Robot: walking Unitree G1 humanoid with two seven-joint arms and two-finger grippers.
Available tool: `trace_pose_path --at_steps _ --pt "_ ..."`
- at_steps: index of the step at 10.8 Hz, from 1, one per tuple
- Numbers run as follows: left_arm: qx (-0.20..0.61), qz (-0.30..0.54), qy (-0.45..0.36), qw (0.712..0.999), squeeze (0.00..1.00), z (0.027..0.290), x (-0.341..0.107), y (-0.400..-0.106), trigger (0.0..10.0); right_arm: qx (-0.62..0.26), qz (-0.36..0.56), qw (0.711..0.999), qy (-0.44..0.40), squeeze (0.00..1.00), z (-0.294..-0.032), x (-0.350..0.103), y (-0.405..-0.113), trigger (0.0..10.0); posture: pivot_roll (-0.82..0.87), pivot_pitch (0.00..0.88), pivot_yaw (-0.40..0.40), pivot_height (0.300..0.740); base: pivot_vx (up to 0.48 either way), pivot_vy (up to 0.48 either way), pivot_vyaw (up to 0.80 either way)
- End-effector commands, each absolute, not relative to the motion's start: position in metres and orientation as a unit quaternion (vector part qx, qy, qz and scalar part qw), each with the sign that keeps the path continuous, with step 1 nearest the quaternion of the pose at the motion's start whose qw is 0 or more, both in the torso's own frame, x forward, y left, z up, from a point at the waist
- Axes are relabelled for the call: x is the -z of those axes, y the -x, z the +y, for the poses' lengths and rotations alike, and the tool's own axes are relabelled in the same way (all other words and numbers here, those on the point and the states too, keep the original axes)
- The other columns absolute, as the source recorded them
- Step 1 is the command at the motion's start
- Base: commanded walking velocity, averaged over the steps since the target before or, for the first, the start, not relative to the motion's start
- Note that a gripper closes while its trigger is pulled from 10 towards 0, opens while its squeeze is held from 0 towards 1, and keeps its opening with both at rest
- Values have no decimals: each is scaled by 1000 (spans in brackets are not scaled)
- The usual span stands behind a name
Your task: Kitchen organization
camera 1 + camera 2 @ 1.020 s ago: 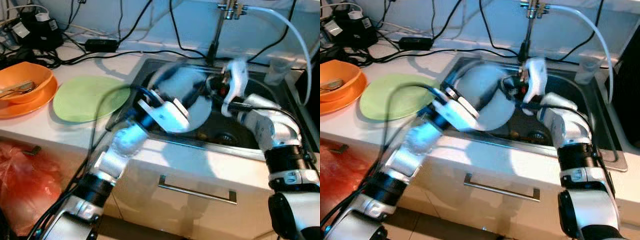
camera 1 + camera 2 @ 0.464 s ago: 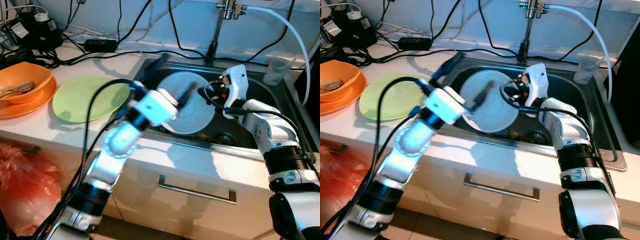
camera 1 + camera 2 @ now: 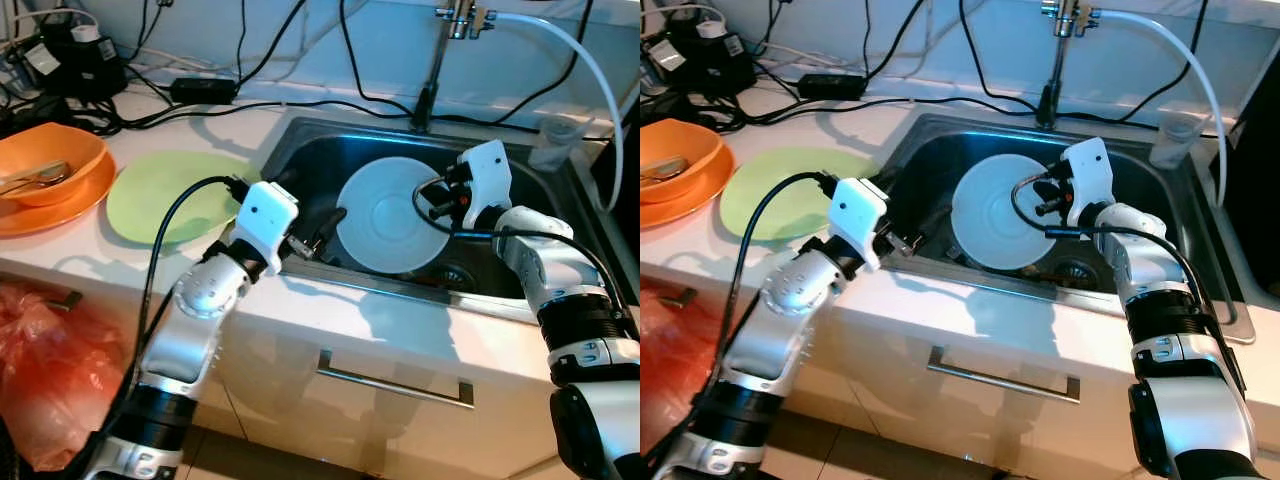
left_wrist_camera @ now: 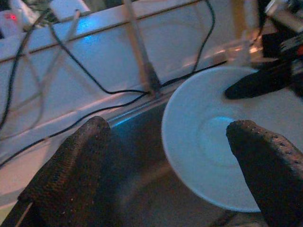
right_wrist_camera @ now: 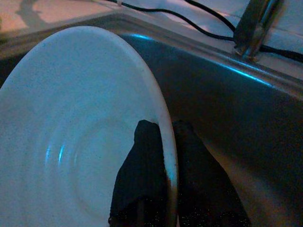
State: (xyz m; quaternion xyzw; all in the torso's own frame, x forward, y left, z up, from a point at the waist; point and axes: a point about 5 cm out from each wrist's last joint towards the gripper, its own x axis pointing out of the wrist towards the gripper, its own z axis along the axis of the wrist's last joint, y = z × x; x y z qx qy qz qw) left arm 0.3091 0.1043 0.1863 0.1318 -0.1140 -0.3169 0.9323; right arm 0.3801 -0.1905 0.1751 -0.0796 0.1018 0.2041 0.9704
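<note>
In the sink (image 3: 560,190), right end effector (image 5: 163,142) pinches white plate (image 3: 390,215).

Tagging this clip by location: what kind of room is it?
Most likely a home kitchen: a steel sink with a tap set in a counter, a drawer below, and a white plate held by the right gripper.

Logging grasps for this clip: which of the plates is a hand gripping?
The white plate in the sink, pinched at its rim by the right hand. The green plate lies untouched on the counter.
</note>
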Motion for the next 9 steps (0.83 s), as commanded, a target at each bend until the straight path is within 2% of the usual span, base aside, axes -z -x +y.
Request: trace_pose_path --at_steps 1,5,9 --pt "344 -103 -131 924 1000 102 -189 -307 10000 -200 79 972 94 0 -192 -186 -384 10000 8 0 -20 740 0 0 0" --pt "411 -12 -135 902 1000 100 -185 -301 10000 -190 97 960 183 0 -198 -168 -385 10000 18 0 -15 740 0 0 0" --pt "434 25 -131 891 1000 101 -184 -294 10000 -157 120 950 240 0 -217 -150 -382 10000 32 0 -6 740 0 0 0"
